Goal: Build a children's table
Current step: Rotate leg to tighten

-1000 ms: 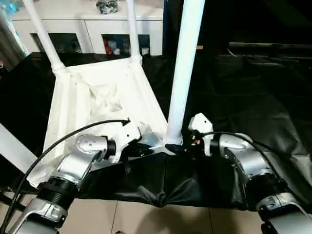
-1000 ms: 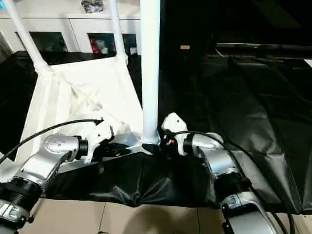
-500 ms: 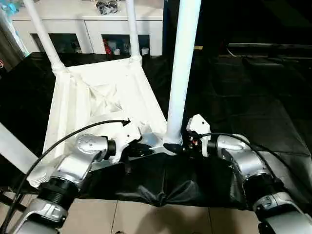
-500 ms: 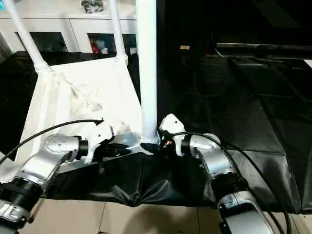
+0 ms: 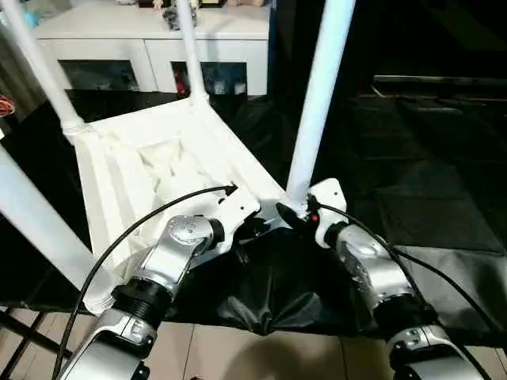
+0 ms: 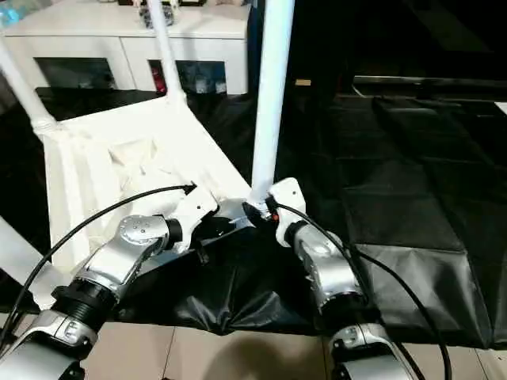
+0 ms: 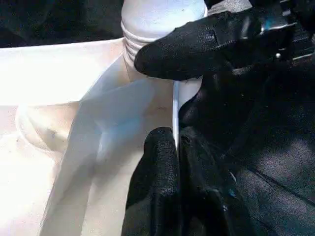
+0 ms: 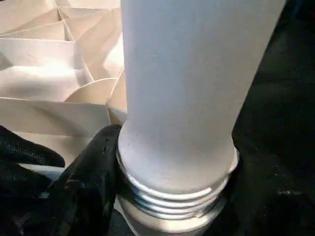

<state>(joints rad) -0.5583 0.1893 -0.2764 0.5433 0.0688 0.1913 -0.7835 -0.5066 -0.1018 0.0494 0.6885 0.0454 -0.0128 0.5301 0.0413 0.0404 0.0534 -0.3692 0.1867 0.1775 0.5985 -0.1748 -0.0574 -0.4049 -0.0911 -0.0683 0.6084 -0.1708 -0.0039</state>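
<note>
Item: tabletop (image 5: 150, 170), inverted on black-draped table (image 5: 444, 158); 4 legs seen upright at corners. Near-right leg (image 5: 317, 103) stood in socket, threads still showing, judged not fully seated. Right gripper (image 5: 295, 218) clasped round leg base; left gripper (image 7: 176, 147) pinched shut on tabletop rim beside it.

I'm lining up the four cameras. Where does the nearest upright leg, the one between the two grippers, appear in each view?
Left eye view: the nearest leg rises right of centre, leaning right.
Right eye view: it stands at centre.
Left wrist view: its ribbed foot sits at the top edge.
Right wrist view: it takes up the middle.
Shared landmark: the leg's threaded base at the tabletop corner socket.
</note>
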